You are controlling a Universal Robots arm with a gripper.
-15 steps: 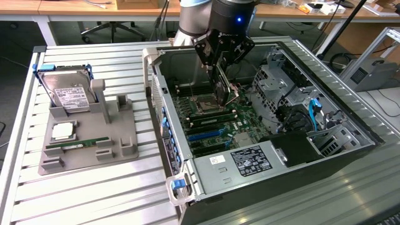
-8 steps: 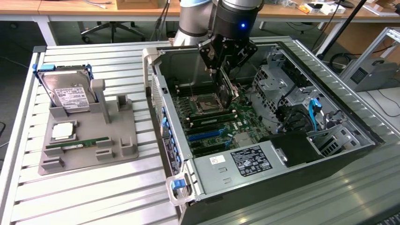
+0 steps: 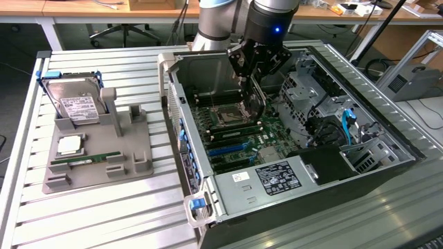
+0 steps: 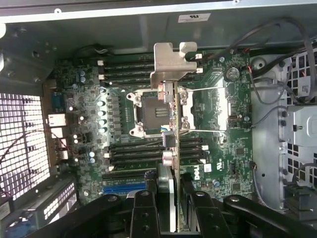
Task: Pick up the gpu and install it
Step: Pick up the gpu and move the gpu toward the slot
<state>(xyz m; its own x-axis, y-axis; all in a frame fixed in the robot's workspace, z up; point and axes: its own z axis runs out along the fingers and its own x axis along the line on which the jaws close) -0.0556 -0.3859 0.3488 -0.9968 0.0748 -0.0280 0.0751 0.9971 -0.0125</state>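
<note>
wrist view: gpu (image 4: 174,124) edge-on over CPU socket (image 4: 148,111) | exterior view: I'm reaching down into case (image 3: 170,104) | my gripper (image 4: 170,181) clasping gpu

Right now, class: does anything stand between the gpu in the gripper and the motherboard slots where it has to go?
Nothing visible does. The gripper holds the gpu edge-on above the motherboard, by the processor socket. The blue slots lie open beside the low memory slots, with no cable or part across them.
</note>
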